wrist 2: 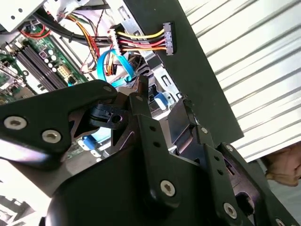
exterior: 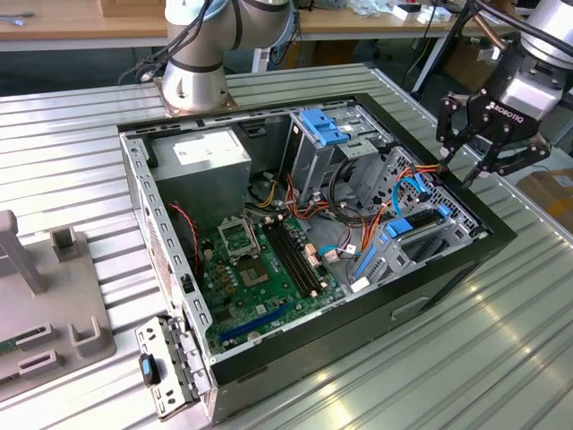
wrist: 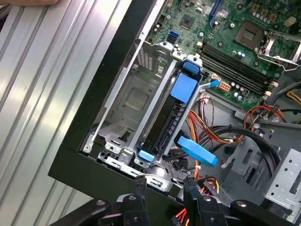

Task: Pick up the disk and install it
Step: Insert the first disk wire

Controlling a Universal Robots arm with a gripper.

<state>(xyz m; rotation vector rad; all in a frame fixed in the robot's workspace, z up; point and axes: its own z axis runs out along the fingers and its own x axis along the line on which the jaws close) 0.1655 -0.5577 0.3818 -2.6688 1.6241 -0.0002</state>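
The gripper [exterior: 457, 172] hangs beside the drive cage [wrist: 127, 103], over the outer corner of the open computer case [exterior: 430, 287]. Its 2 fingers [wrist: 141, 190] stand apart with nothing between them, so it is released and empty. In both wrist views the tips point down toward the case's rim beside the cage, which suits work in that bay rather than anywhere else in the case.

The disk [wrist: 164, 127] sits inside the cage. It stands on edge between 2 metal rails, with the blue plastic of its carrier showing at both ends. In the exterior view it reads as a blue strip [exterior: 419, 226] in the cage, below and to the left of the gripper. An edge-on stance is how such a bay takes a drive, so the disk is judged to be in its slot already.

A loose orange, yellow and red cable bundle [wrist 2: 141, 42] and a blue ribbon cable [wrist 2: 117, 66] lie just beside the cage on its motherboard [exterior: 260, 260] side. Their plugs hang free.

The disk's flat faces and label are turned out of sight. Whether its carrier has latched fully, or any cable is plugged into it, cannot be told. The gripper's own body covers part of the cage in the second wrist view.
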